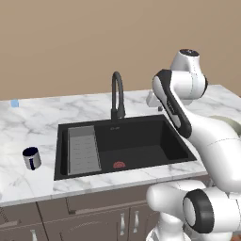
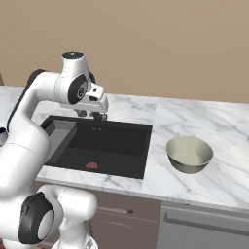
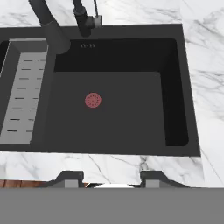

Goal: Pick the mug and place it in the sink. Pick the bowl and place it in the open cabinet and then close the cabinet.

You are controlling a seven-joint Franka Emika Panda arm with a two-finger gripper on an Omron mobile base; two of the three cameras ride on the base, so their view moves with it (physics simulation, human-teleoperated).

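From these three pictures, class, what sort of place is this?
A kitchen, computer-rendered: a black sink with a gooseneck faucet set in a marble counter, a mug and a bowl on it.

Looking straight down into the black sink (image 3: 131, 109), red drain mark (image 3: 92, 100) near the middle of the floor. Grey ribbed tray (image 3: 22, 103) at left. Faucet (image 3: 52, 30) rising from the top edge. White marble worktop (image 3: 205, 78) all around. Jaws apart, nothing between.
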